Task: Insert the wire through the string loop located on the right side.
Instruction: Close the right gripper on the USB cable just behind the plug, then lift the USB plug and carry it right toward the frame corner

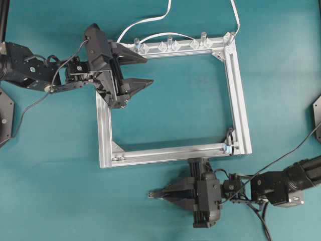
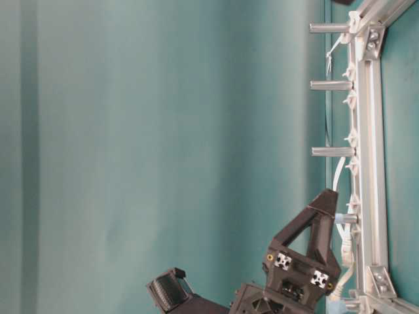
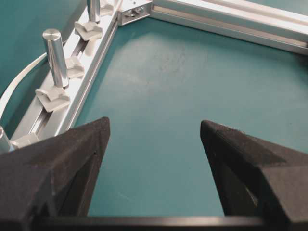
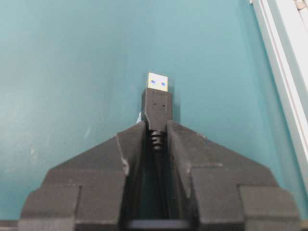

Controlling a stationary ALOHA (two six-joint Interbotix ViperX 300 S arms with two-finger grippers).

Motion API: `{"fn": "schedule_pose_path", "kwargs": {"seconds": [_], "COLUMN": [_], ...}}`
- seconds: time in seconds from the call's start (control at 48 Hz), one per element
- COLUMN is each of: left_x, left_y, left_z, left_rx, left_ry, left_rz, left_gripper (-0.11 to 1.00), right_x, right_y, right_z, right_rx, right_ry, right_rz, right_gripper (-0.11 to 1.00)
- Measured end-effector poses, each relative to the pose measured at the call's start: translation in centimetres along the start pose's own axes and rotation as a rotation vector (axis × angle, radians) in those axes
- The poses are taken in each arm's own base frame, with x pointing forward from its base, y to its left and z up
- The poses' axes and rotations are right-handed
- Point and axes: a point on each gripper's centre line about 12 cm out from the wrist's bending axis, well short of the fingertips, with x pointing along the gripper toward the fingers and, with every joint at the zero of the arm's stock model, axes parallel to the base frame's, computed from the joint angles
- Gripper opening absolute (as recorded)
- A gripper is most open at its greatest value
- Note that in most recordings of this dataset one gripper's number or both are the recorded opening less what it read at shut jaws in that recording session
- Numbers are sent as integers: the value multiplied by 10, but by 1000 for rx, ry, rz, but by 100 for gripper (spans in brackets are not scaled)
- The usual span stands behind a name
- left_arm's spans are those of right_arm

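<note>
On teal table [image 1: 60, 191], overhead and right wrist views show right gripper [image 4: 156, 129] clamping wire [image 4: 157, 103]; left gripper [image 3: 154, 132] gapes.

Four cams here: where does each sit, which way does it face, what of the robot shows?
Overhead: above the table, looking down on the aluminium frame; both arms show, left gripper open, right gripper shut on the wire.
Table-level: low, picture turned sideways, along the frame's post rail; part of one gripper shows.
Left wrist: between open fingers, facing the frame corner.
Right wrist: behind the jaws, facing the plug.
Overhead and left wrist share the posts.
</note>
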Motion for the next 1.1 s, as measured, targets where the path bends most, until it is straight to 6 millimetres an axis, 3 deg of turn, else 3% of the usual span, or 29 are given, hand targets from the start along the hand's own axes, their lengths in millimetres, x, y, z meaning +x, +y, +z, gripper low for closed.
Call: {"fn": "schedule_pose_path", "kwargs": {"seconds": [0.542, 0.896, 1.104], "left_x": [0, 0, 0], "left_y": [0, 0, -1], "left_z": [0, 0, 0], "left_rx": [0, 0, 0], "left_ry": [0, 0, -1], "left_rz": [0, 0, -2], "left_gripper": [77, 77, 77], "right_x": [-6, -35, -42], "right_y": [0, -6, -8], "right_z": [6, 34, 53], "right_rx": [6, -80, -85], "right_ry": [33, 8, -10], "right_rz": [12, 35, 43], "right_gripper": [17, 17, 17]}}
